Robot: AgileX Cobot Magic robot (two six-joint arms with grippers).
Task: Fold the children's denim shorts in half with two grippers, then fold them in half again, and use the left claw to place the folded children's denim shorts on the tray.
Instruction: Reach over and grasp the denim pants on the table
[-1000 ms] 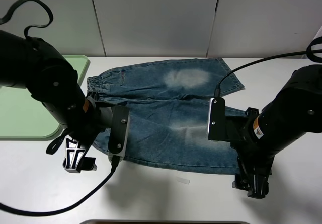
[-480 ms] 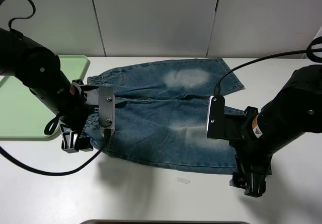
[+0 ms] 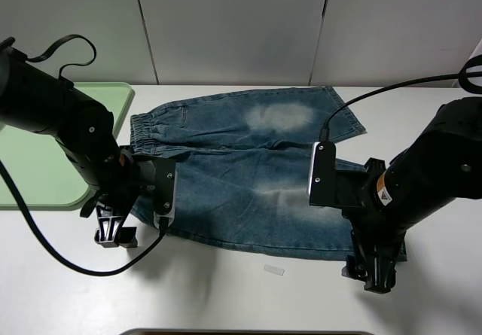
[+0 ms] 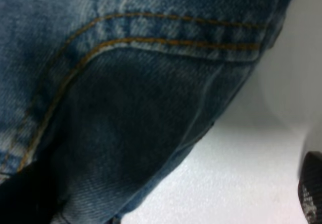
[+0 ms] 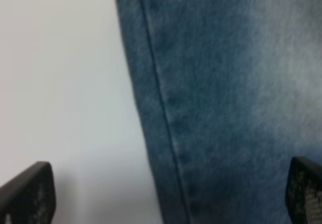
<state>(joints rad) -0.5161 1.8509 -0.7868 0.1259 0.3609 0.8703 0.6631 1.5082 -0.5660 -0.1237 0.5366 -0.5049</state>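
The children's denim shorts lie flat on the white table, elastic waist to the left and legs to the right; the cartoon patch does not show. My left claw is down at the near waist corner. In the left wrist view the jaws stand open over orange-stitched denim, with both fingertips showing. My right gripper is at the near hem corner. In the right wrist view its two pads are wide apart with the hem edge between them. The light-green tray lies at far left, partly behind my left arm.
A small whitish tape strip lies on the table just in front of the shorts. A dark edge shows at the bottom of the high view. A white panelled wall stands behind the table.
My left arm has swung left and its gripper has shifted along the near waist corner, first back, then forward again. My right gripper has barely moved.
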